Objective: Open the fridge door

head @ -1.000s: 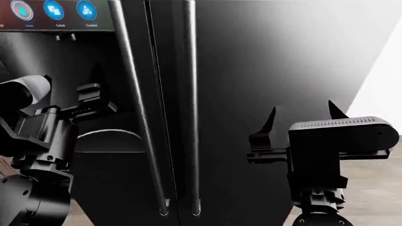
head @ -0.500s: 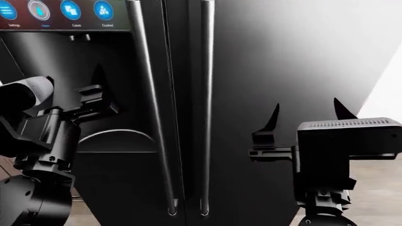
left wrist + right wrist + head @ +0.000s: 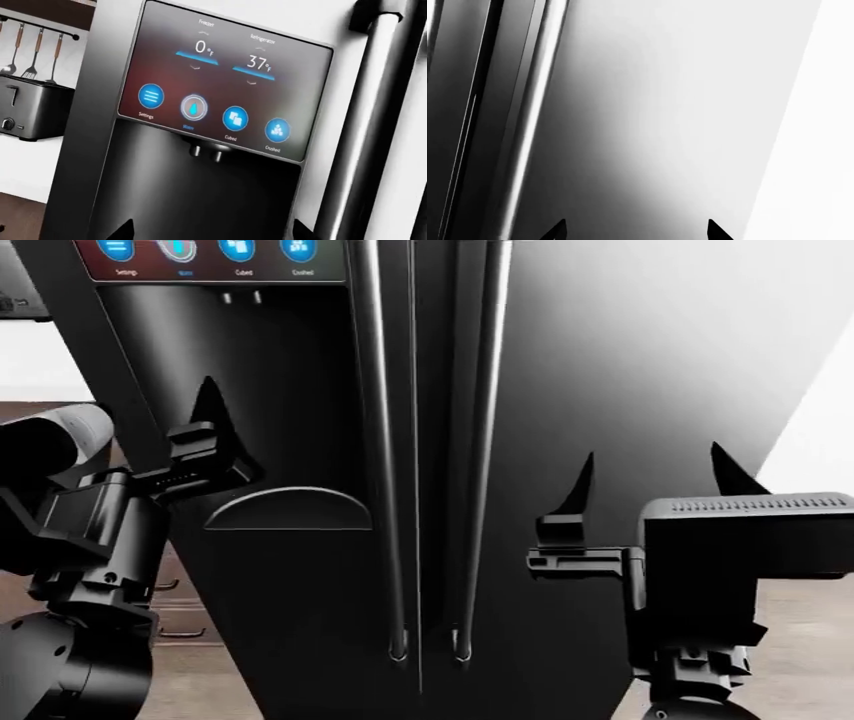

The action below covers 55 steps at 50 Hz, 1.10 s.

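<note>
Dark fridge [image 3: 641,360] fills the view, doors shut. Its upright right handle [image 3: 483,440] stands at ten o'clock from the nearer right gripper [image 3: 650,480], fingers apart, empty. Left gripper [image 3: 214,430] also spread.

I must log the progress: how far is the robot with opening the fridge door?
Nothing is done yet: both doors of the fridge look shut. The robot faces it, with the right gripper open before the right door, beside but apart from the right handle. Left: grasp the handle and pull. The left gripper holds nothing.
</note>
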{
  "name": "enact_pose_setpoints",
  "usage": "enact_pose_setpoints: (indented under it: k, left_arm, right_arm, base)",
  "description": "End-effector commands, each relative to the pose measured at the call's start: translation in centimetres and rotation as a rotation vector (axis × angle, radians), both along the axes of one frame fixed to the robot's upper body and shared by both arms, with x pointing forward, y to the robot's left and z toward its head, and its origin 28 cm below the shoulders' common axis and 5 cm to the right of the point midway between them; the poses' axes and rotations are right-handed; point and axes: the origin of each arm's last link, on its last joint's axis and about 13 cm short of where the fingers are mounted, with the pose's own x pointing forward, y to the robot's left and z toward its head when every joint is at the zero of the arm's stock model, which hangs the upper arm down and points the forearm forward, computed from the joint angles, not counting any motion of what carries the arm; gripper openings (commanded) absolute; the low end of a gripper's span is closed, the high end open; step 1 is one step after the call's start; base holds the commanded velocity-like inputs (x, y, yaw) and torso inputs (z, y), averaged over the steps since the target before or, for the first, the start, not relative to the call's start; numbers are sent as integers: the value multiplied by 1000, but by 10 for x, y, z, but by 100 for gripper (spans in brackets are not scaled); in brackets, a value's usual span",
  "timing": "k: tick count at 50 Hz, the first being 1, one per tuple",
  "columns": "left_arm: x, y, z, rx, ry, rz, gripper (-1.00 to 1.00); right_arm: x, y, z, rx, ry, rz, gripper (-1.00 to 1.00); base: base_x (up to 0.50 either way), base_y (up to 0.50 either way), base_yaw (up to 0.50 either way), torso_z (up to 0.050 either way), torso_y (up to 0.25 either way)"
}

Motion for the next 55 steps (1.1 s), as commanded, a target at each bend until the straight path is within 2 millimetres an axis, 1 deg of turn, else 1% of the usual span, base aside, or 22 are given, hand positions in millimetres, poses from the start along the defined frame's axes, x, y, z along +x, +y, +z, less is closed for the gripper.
enact_pose_setpoints:
  k: [1,24,29,32,37,44,49,50,55]
  left_arm:
    - [4,4,-1,-39,-14,9,100]
    - [4,3,-2,-33,-14,17,100]
    - [2,2,-1,-29,-17,7,100]
    - [-1,-4,3,-2,-35,-5,100]
    - [2,-18,16,23,-41,-36,100]
    - [6,-42,21,64,-23,-135,100]
    - [16,-56,27,90,-15,-180,100]
    - [16,-58,28,78,1,-207,100]
    - [24,-70,37,61,12,-224,100]
  right_arm:
    - [0,-1,2,24,-15,-3,100]
    - [-1,-2,1,24,-21,2,100]
    - [1,-2,1,22,-2,-8,100]
    - [3,-1,0,28,14,-4,100]
    - [7,-2,1,42,30,-10,100]
    - [7,-3,-1,48,49,-12,100]
    - [7,-4,-2,51,57,-11,100]
    - [8,-4,-2,52,58,-10,100]
    - [9,-4,-4,57,65,-5,100]
  base:
    - [-500,-83,0,0,0]
    - [-499,-169,0,0,0]
    - [0,0,0,0,0]
    - [0,0,0,0,0]
    - [0,0,0,0,0]
    - [0,0,0,0,0]
    - [0,0,0,0,0]
    - [0,0,0,0,0]
    - [0,0,0,0,0]
